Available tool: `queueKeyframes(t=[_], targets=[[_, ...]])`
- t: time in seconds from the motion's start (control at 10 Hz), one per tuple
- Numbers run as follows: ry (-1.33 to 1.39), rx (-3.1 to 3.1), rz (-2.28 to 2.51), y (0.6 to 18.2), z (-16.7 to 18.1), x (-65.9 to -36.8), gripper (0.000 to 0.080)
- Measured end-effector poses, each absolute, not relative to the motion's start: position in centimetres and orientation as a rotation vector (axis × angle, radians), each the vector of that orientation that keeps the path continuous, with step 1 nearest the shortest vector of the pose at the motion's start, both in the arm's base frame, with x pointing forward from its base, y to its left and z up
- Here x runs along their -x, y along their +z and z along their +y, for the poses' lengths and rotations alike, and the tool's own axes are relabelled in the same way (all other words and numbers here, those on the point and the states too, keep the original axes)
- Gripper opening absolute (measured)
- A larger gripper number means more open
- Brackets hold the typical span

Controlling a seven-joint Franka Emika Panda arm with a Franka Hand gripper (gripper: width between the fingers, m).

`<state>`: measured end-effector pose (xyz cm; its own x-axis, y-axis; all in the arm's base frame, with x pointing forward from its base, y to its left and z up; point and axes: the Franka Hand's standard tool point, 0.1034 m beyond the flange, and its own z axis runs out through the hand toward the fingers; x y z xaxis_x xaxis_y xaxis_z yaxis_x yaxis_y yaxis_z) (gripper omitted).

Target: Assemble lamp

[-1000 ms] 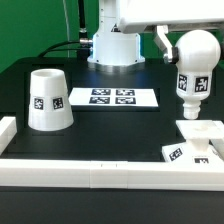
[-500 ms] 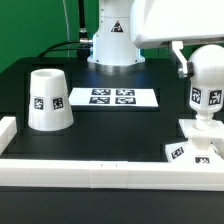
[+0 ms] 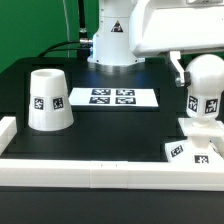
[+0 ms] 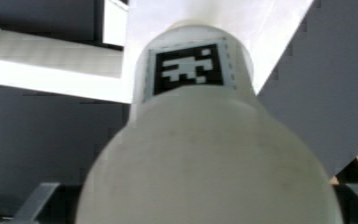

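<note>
My gripper (image 3: 202, 74) is shut on the round top of the white bulb post (image 3: 204, 92) and holds it upright at the exterior view's right. The post's lower end meets the raised middle of the flat square base (image 3: 190, 149); I cannot tell whether it is seated. One finger (image 3: 178, 69) shows beside the bulb. In the wrist view the bulb post (image 4: 190, 130) fills the picture with its tag facing the camera, and dark fingertips (image 4: 23, 204) show at the edges. The tapered shade (image 3: 47, 99) stands alone at the exterior view's left.
The marker board (image 3: 112, 98) lies flat behind the middle of the black table. A long white rail (image 3: 90, 172) runs along the front edge, with a short white block (image 3: 6, 128) at its left end. The robot's base (image 3: 116, 45) stands at the back.
The gripper has carried the bulb post to the exterior view's right and down, from above the base until its lower end reaches the base's middle. The shade has not moved.
</note>
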<state>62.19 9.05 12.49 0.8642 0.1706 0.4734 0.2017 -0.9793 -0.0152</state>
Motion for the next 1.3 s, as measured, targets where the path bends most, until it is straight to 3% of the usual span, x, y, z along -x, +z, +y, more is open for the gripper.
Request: queueKeyframes(t=[0.6,0.7,0.8,1.2,1.3], targets=[[-0.812,2.960,-0.315,12.4,8.9,-62.7,0.0585],[-0.810,2.961,-0.314,12.3,8.9,-62.6,0.0678],[-0.802,2.964,-0.312,12.1,8.7,-62.3,0.0693],[-0.776,2.972,-0.323,14.8,8.4,-62.4,0.0699],[-0.771,2.973,-0.324,14.5,8.4,-62.3,0.0699]])
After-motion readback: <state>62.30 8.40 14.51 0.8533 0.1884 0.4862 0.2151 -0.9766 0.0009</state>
